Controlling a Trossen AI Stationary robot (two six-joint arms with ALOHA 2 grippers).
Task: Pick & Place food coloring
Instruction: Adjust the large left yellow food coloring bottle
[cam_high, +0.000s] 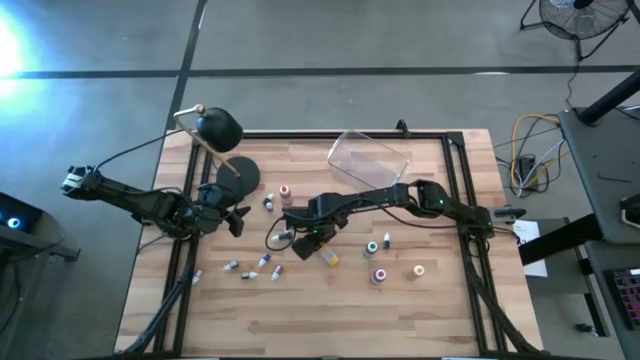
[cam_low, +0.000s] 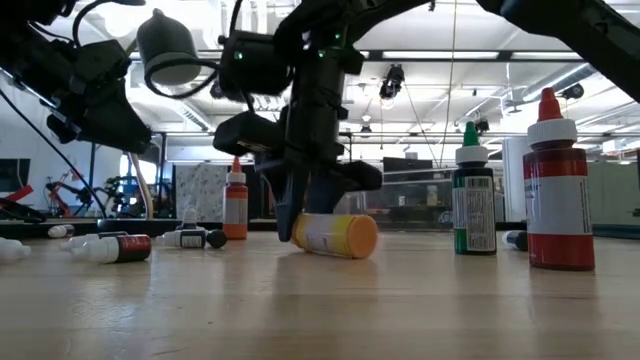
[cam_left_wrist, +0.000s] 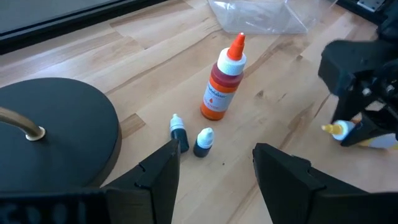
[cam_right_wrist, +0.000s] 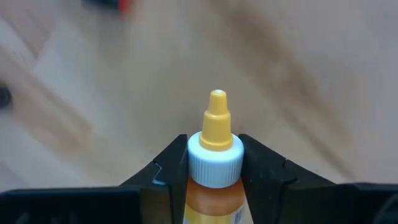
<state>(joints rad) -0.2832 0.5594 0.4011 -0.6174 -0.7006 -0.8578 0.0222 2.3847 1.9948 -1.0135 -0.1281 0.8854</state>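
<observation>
The right gripper (cam_right_wrist: 214, 163) has its fingers snug around a yellow bottle (cam_low: 336, 236) lying on the surface (cam_high: 330, 310). The left gripper (cam_left_wrist: 214, 165) waits open near the lamp. The tub (cam_high: 368, 158) looks empty (many bottles left).

Robotics lab or workshop, concrete floor (cam_high: 300, 40), pedestal fan (cam_high: 580, 15), ceiling strip lights (cam_low: 480, 55), wooden workbench (cam_high: 330, 310)

Overhead and tabletop-level cameras share the yellow bottle (cam_low: 335, 236), seen closest by the right wrist.
</observation>
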